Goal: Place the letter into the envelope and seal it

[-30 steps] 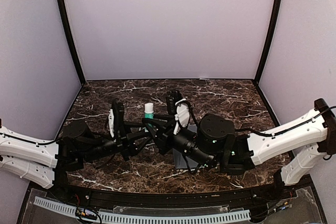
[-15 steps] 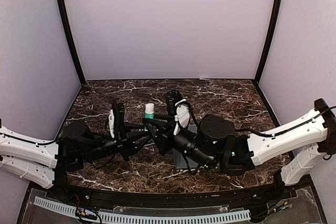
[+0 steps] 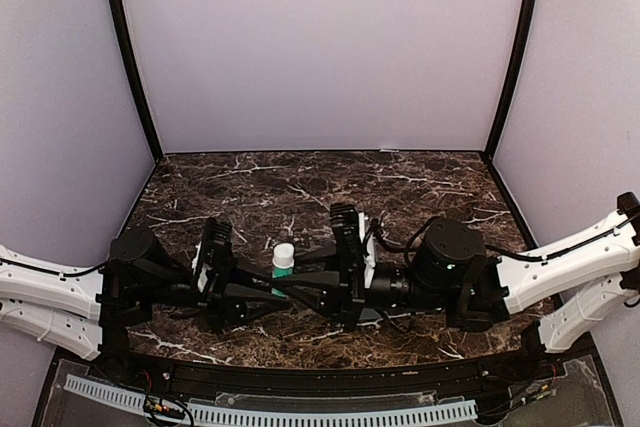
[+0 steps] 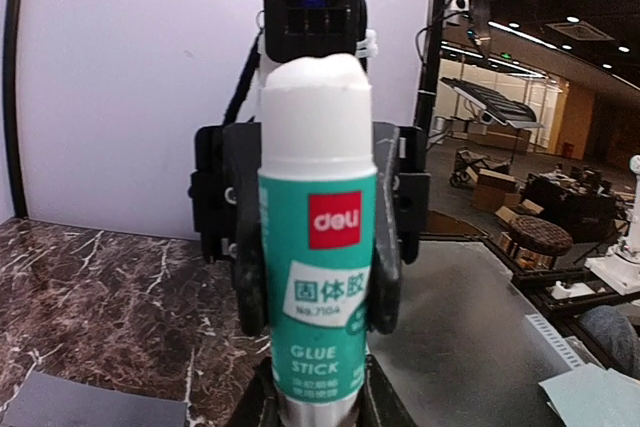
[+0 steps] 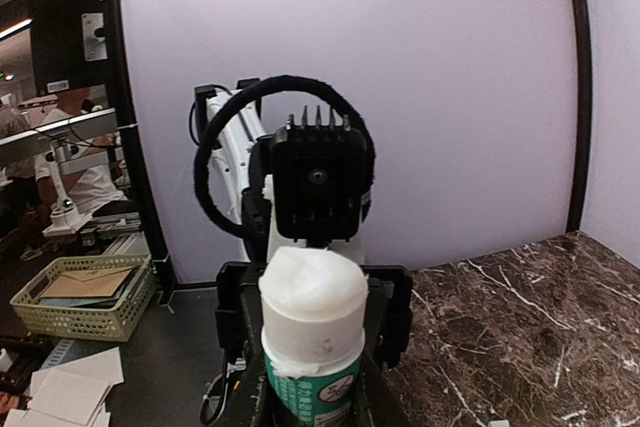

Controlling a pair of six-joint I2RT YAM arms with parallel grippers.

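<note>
Both grippers meet over the worktop (image 3: 430, 187), near the middle of its near edge, sharing an upright glue stick (image 4: 317, 247). Left gripper (image 4: 318, 402) pinches the base, right gripper (image 5: 312, 402) pinches the green body, white top free. Envelope (image 4: 90, 405) lies flat on the worktop below, by the near edge, mostly hidden under the arms. Letter not visible, can't tell if it's inside. Likely a stick handover before gluing the flap: keep one pinch firm until the other lets go, stick upright, no twisting.
</note>
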